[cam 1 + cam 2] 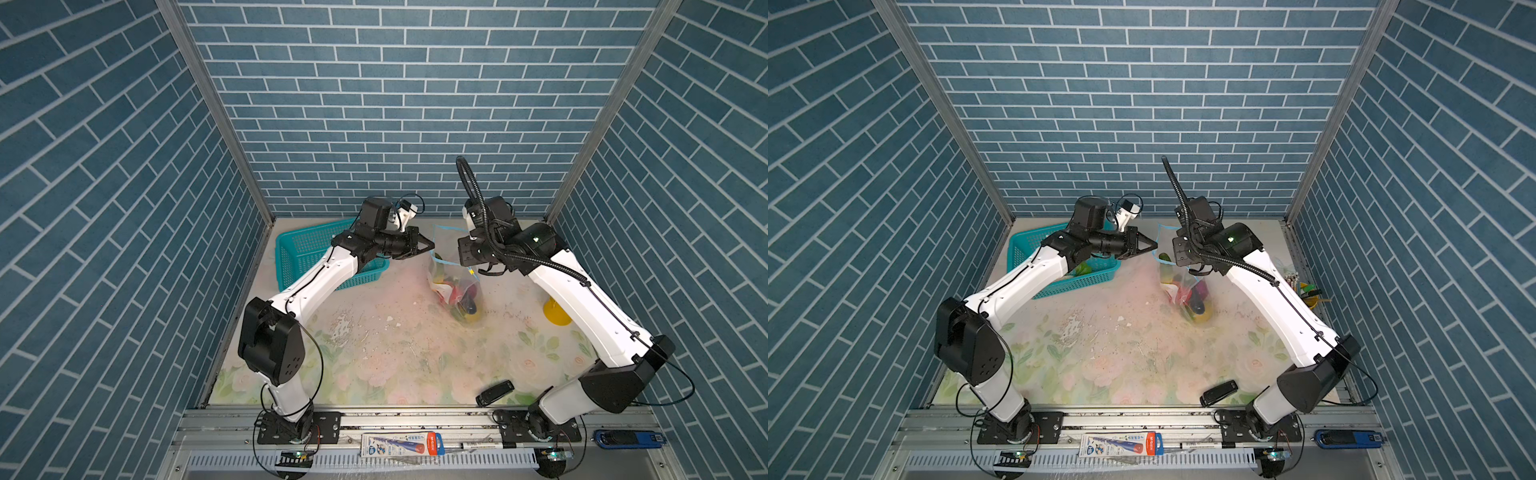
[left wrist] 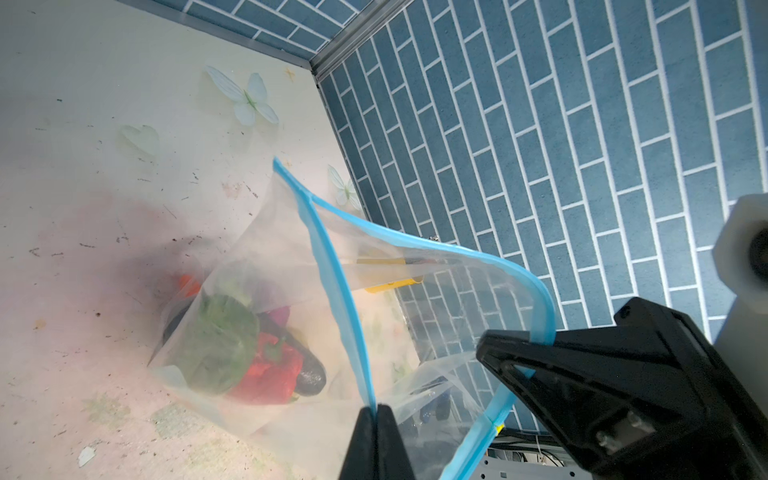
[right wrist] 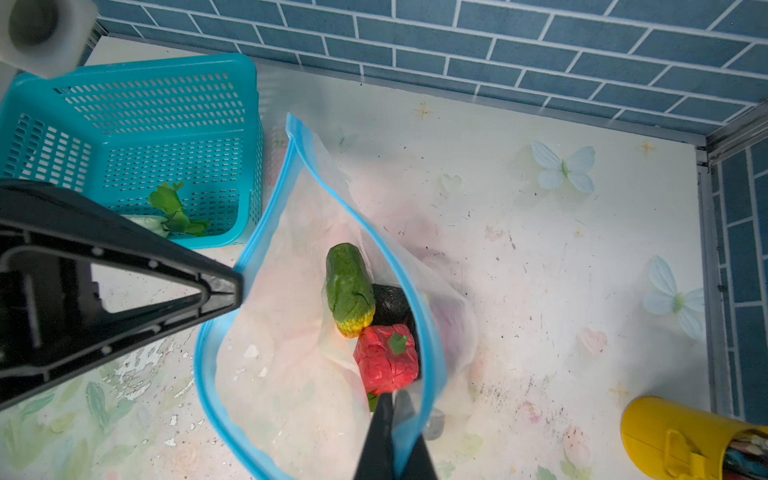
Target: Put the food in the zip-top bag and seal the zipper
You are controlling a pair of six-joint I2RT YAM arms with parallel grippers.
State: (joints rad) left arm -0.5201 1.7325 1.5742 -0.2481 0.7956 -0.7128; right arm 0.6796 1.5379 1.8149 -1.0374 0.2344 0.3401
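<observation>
The zip-top bag (image 1: 455, 291) hangs upright over the table with its mouth pulled open, seen in both top views. My left gripper (image 2: 376, 409) is shut on one side of the light blue zipper (image 2: 332, 270). My right gripper (image 3: 392, 401) is shut on the opposite side of the zipper (image 3: 424, 332). A tiny yellow slider tab (image 2: 497, 426) sits near the strip's end. Food lies at the bottom of the bag: a green cucumber (image 3: 349, 286), a red pepper (image 3: 386, 359) and a dark eggplant (image 3: 390, 303). In both top views the right jaws are hidden under the wrist.
A teal mesh basket (image 1: 307, 249) stands at the back left with a green leafy piece (image 3: 174, 208) inside. A yellow cup (image 1: 555, 311) lies at the right edge. A black device (image 1: 494, 392) lies near the front edge. Brick walls close in on three sides.
</observation>
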